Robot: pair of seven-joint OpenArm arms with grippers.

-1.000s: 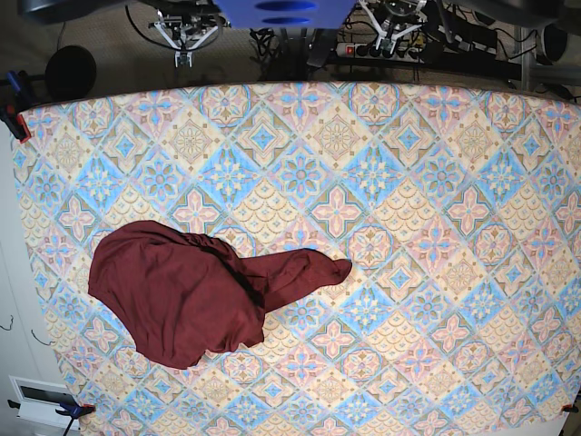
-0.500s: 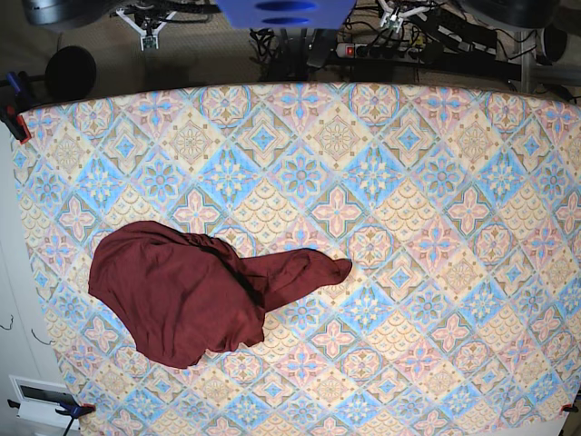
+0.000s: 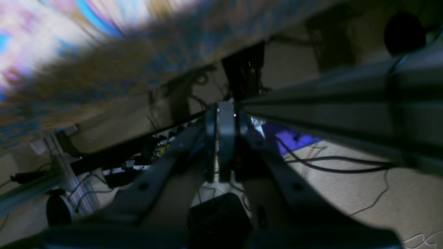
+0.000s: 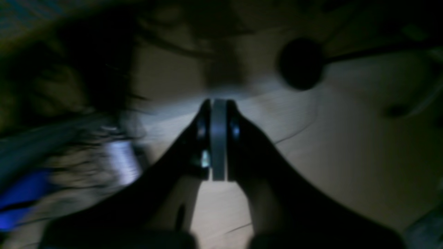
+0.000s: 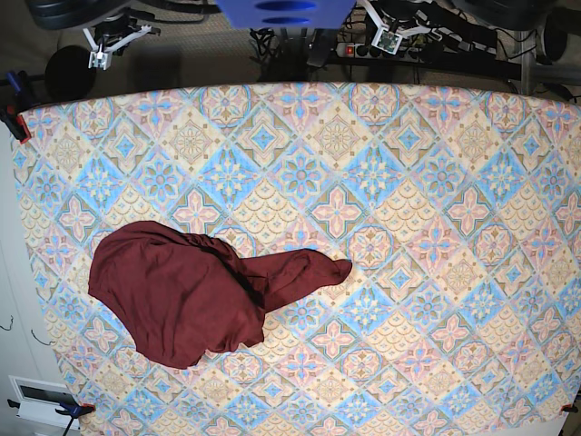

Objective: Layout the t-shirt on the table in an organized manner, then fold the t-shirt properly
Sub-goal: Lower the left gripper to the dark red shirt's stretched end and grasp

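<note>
The dark maroon t-shirt (image 5: pixel 191 295) lies crumpled on the left part of the table (image 5: pixel 408 227), with one sleeve reaching right towards the middle. Both grippers are beyond the table's far edge, well away from the shirt. My right gripper (image 5: pixel 98 58) hangs at the far left corner; in the right wrist view (image 4: pixel 218 102) its jaws are pressed together and empty over the floor. My left gripper (image 5: pixel 388 41) is near the far middle; in the left wrist view (image 3: pixel 226 108) it is shut and empty, with the blurred table cloth (image 3: pixel 52 34) at upper left.
A blue robot base (image 5: pixel 286 11), a power strip (image 5: pixel 368 50) and cables sit behind the far edge. A black round object (image 5: pixel 71 73) stands at far left. Clamps (image 5: pixel 14 118) hold the cloth at the left corner. A white box (image 5: pixel 36 395) sits at bottom left.
My right gripper has swung left along the far edge of the table. My left gripper has moved clearly and risen. The shirt has not moved.
</note>
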